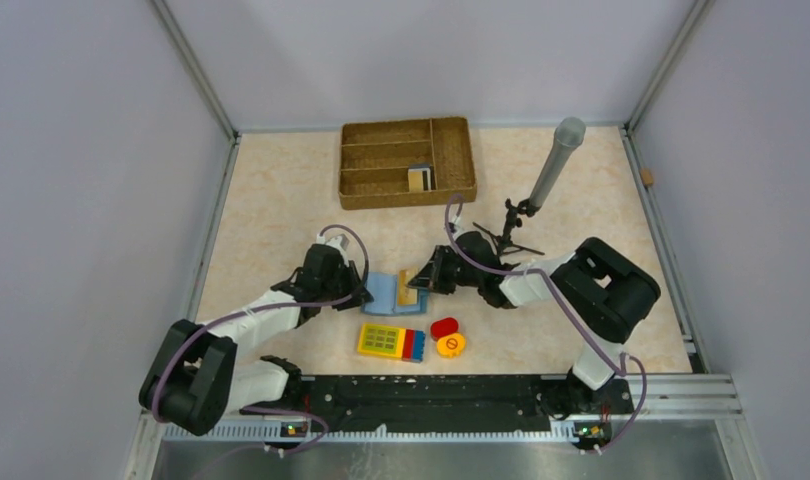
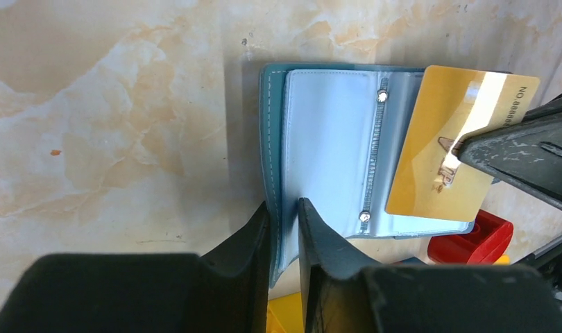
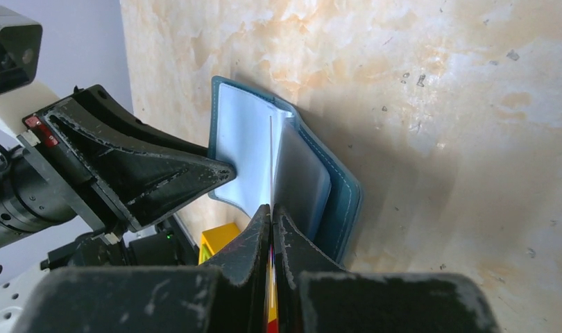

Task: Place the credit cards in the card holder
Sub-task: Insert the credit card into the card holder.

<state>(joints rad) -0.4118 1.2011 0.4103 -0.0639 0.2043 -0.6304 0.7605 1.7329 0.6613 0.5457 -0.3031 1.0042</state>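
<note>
teal card holder (image 1: 386, 293) lies open on the desk (image 1: 281, 200), its lighter blue pockets facing up, between my two arms. my left end effector (image 2: 284, 208) is clamped on the card holder's left edge, one finger on each side of the cover. my right end effector (image 3: 272, 211) is pinched together on a tan-yellow card (image 2: 438, 152), gripping it by the middle of one long edge. the card hangs tilted over the right half of the card holder, one long edge down at the clear pockets; whether it has entered a pocket i cannot tell. more cards (image 1: 419, 177) stand in the wicker tray (image 1: 456, 160) at the far side, well apart from us. a yellow keypad block (image 1: 391, 342) lies near the card holder.
</note>
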